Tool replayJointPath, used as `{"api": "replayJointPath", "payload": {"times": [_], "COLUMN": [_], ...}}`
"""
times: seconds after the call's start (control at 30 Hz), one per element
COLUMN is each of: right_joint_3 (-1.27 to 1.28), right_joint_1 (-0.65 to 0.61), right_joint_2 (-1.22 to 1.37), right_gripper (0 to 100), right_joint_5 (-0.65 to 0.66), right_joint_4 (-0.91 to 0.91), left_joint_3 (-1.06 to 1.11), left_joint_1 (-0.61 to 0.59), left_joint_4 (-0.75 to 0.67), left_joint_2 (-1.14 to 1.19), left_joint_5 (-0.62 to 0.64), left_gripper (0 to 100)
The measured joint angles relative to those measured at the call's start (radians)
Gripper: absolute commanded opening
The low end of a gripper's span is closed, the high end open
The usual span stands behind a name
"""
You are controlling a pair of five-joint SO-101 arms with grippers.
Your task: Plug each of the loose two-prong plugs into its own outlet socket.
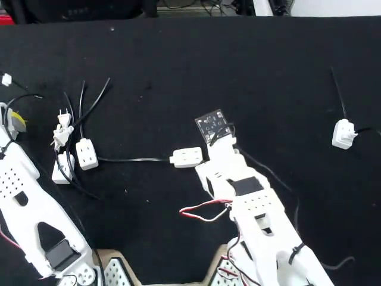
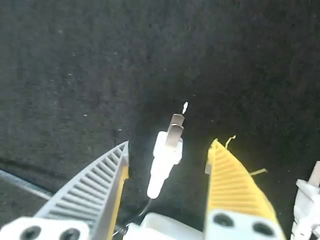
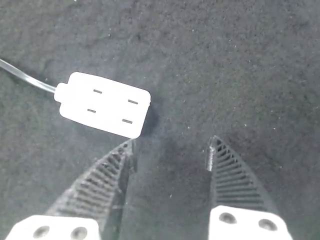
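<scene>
Task judged early. Left gripper, fingers apart, straddles a loose plug, lower centre. Right gripper, fingers apart, sits beside an empty outlet socket, upper left.

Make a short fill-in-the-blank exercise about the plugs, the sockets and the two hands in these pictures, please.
1. The left hand is ___, with a white plug lying between its fingers.
2. The white socket beside the right hand shows ___ slots.
3. The table is covered in ___ cloth.
Missing words: open; four; black.
</scene>
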Motion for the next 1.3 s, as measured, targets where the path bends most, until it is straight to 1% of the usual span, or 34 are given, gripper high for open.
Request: {"api": "replayJointPath", "payload": {"times": [0.1,0.17,0.27,0.3,0.33,0.43,0.63,0.77,0.87,1.1,1.23,1.3], "right_joint_3": [0.000,0.000,0.000,0.000,0.000,0.000,0.000,0.000,0.000,0.000,0.000,0.000], "right_joint_1": [0.000,0.000,0.000,0.000,0.000,0.000,0.000,0.000,0.000,0.000,0.000,0.000], "right_joint_2": [0.000,0.000,0.000,0.000,0.000,0.000,0.000,0.000,0.000,0.000,0.000,0.000], "right_gripper": [22.2,22.2,22.2,22.2,22.2,22.2,22.2,22.2,22.2,22.2,22.2,22.2], "right_joint_5": [0.000,0.000,0.000,0.000,0.000,0.000,0.000,0.000,0.000,0.000,0.000,0.000], "right_joint_4": [0.000,0.000,0.000,0.000,0.000,0.000,0.000,0.000,0.000,0.000,0.000,0.000], "left_joint_3": [0.000,0.000,0.000,0.000,0.000,0.000,-0.002,-0.110,-0.135,-0.146,-0.147,-0.149], "left_joint_1": [0.002,0.002,0.002,0.002,0.002,0.002,0.003,0.003,0.003,0.005,0.005,0.005], "left_joint_4": [-0.003,-0.003,-0.003,-0.003,-0.003,-0.003,0.014,0.061,0.061,-0.037,-0.095,-0.104], "left_joint_2": [0.011,0.012,0.012,0.012,0.012,0.012,0.012,0.006,-0.057,-0.189,-0.250,-0.293], "left_joint_5": [0.000,0.000,0.000,0.000,0.000,0.000,0.000,0.000,0.000,0.006,0.100,0.121], "left_gripper": [21,17,4,2,5,3,3,3,3,3,3,3]}}
